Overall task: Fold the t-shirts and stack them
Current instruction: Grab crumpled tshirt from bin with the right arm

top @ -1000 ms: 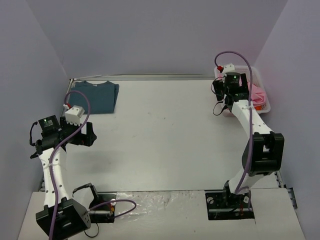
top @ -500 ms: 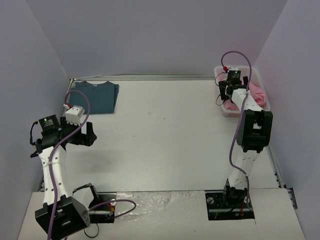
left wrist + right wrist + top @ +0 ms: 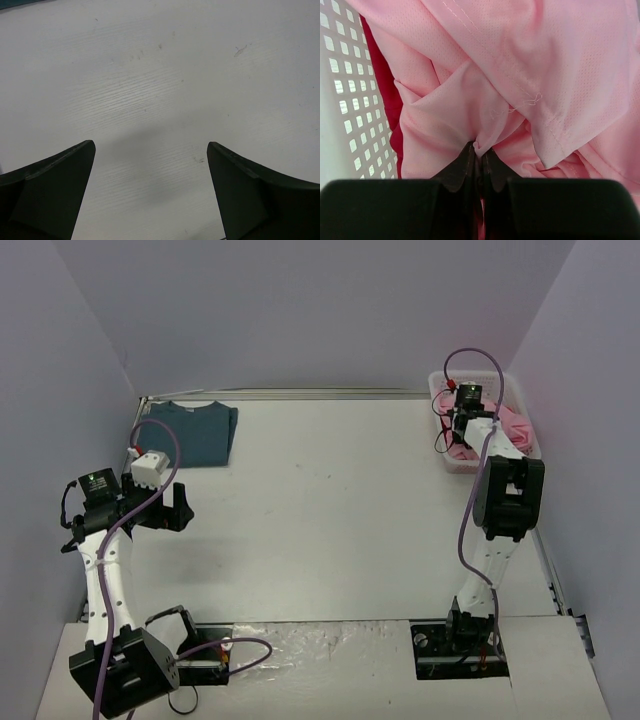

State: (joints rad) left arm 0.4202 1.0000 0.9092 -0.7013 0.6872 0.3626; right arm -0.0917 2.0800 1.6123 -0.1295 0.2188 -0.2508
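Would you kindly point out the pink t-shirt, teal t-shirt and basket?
pink t-shirt [image 3: 560, 65]: right wrist view, bunched cloth.
teal t-shirt [image 3: 205, 432]: top external view, folded middle.
basket [image 3: 340, 75]: right wrist view, mesh wall.

I saw the light pink t-shirt [image 3: 560, 65] as soft matt cloth with a fine pinhole knit and stitched hems, the white basket [image 3: 340, 100] as smooth plastic mesh, and the table [image 3: 165, 65] as matt white, faintly grained and scuffed.

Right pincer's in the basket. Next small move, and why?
Probably lift straight up: the right pincer is shut on a fold of the pink shirt, which lies in the white mesh basket. Raising it should clear the basket's wall before carrying it to the table.
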